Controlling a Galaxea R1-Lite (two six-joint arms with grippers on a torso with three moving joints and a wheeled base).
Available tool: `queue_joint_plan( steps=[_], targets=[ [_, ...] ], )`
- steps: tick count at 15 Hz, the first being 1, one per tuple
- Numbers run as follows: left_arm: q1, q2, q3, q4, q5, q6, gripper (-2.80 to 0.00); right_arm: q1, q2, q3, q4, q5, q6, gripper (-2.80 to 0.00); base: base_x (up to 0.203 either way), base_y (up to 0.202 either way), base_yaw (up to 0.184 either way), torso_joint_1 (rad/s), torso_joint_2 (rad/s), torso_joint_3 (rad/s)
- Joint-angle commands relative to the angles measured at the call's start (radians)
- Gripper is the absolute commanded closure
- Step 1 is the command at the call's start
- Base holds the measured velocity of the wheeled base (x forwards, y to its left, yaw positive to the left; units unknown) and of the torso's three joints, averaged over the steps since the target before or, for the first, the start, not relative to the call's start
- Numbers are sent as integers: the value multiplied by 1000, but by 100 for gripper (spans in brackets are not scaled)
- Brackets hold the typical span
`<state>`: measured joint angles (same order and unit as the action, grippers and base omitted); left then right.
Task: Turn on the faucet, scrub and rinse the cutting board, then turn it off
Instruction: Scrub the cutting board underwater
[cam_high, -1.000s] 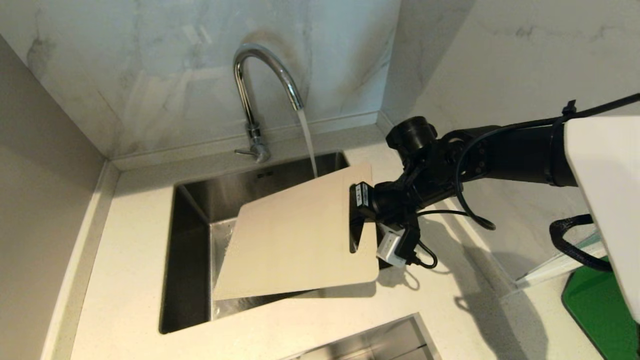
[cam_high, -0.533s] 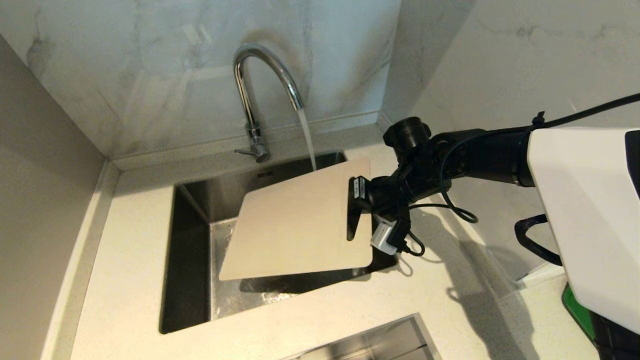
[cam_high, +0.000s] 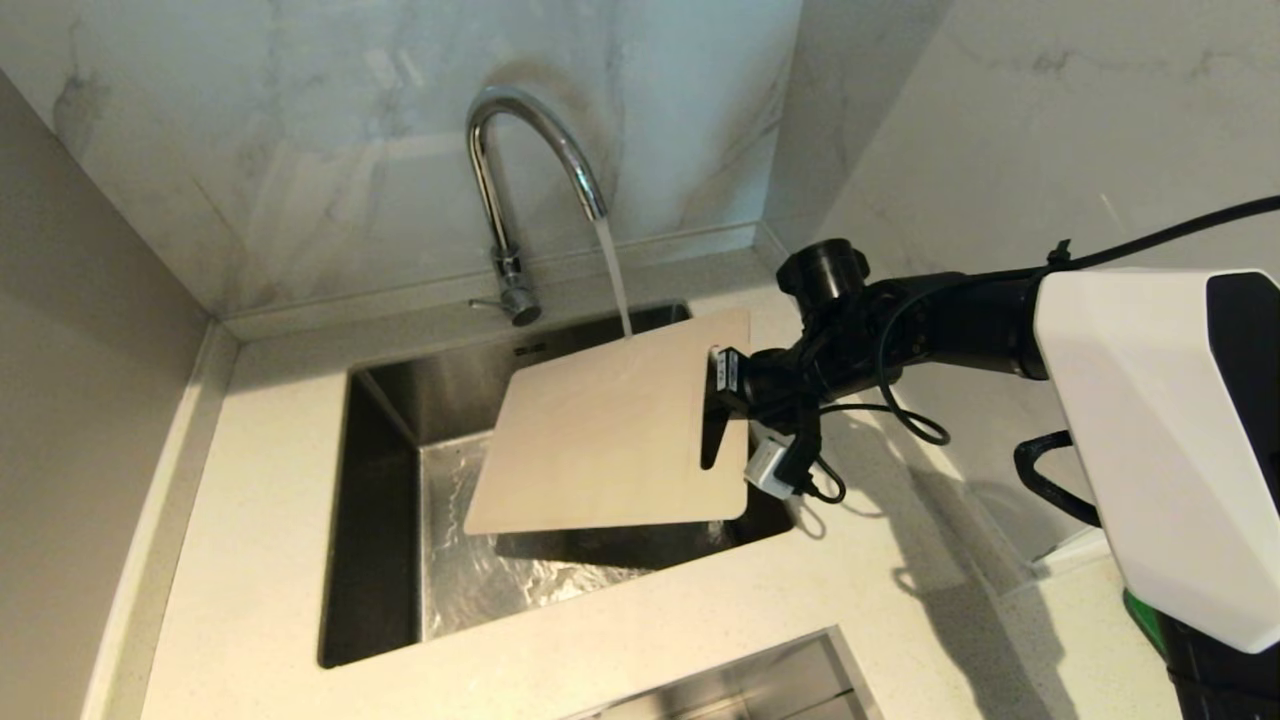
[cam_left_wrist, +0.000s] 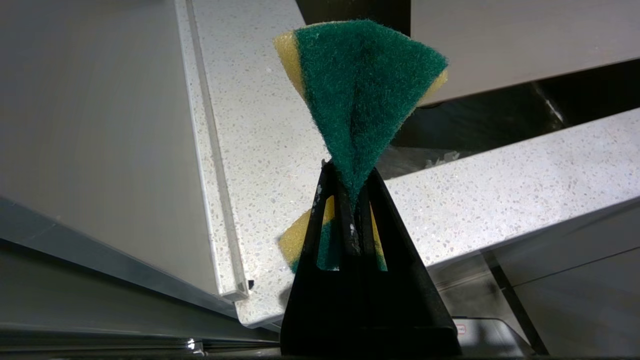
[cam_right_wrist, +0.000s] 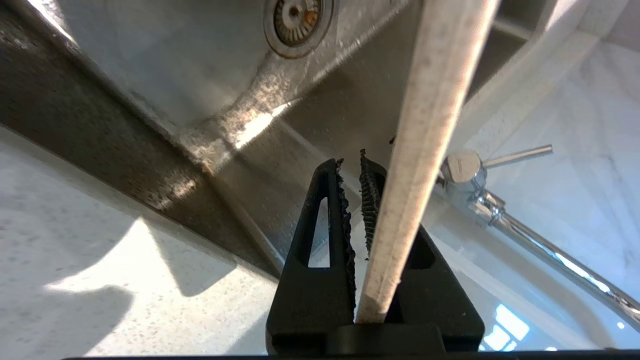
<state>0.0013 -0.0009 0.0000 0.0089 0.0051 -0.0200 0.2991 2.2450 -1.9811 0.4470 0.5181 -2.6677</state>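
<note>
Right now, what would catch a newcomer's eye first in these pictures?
The cutting board, tilted over the sink, with the right gripper clamped on its handle end and the stream from the running faucet landing on its far edge. Next, the green and yellow sponge pinched in the left gripper, beside the counter edge.
</note>
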Motion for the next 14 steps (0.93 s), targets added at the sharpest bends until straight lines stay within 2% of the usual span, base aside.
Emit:
queue_joint_plan(
  steps=[1,5,14],
  targets=[
    [0,0,3,0,0,0,0,0,5,-1,-19,5,-14,0,0,0,0,0,0,0],
    [0,1,3,0,0,0,0,0,12,-1,-75,10,-9,0,0,0,0,0,0,0],
    [0,1,3,0,0,0,0,2,27,-1,-78,11,10,0,0,0,0,0,0,0]
  ],
)
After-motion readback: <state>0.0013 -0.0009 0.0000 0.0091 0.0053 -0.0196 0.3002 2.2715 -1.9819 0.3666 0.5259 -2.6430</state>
